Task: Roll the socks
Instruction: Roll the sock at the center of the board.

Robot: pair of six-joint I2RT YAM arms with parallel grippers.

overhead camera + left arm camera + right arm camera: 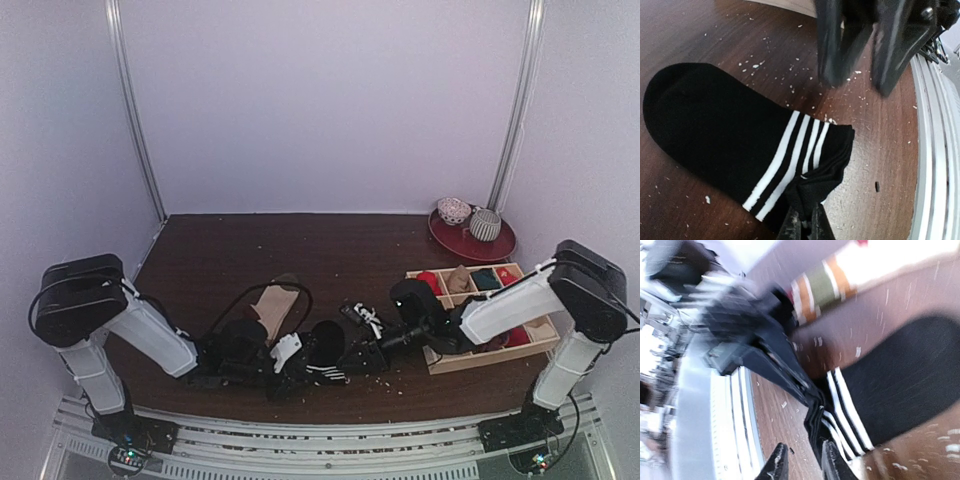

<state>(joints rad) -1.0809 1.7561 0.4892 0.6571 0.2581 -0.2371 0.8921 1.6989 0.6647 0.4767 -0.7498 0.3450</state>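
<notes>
The short black sock (715,135) with white cuff stripes lies flat on the brown table near its front edge. My left gripper (804,207) is shut on a bunched corner of its cuff. My right gripper (804,443) is open just beside the cuff (840,420); one finger touches the fabric and the cuff's black edge shows between the fingers. In the left wrist view the right gripper's fingers (832,45) hang blurred above the cuff end. The long tan sock (275,303) lies behind the left arm; its striped part (820,287) shows in the right wrist view.
A wooden compartment box (480,355) with small rolled bundles sits under the right arm. A red plate (470,245) with a patterned bowl and a striped teapot stands at the back right. The table's metal front rail (940,150) runs close beside the sock. White crumbs dot the table.
</notes>
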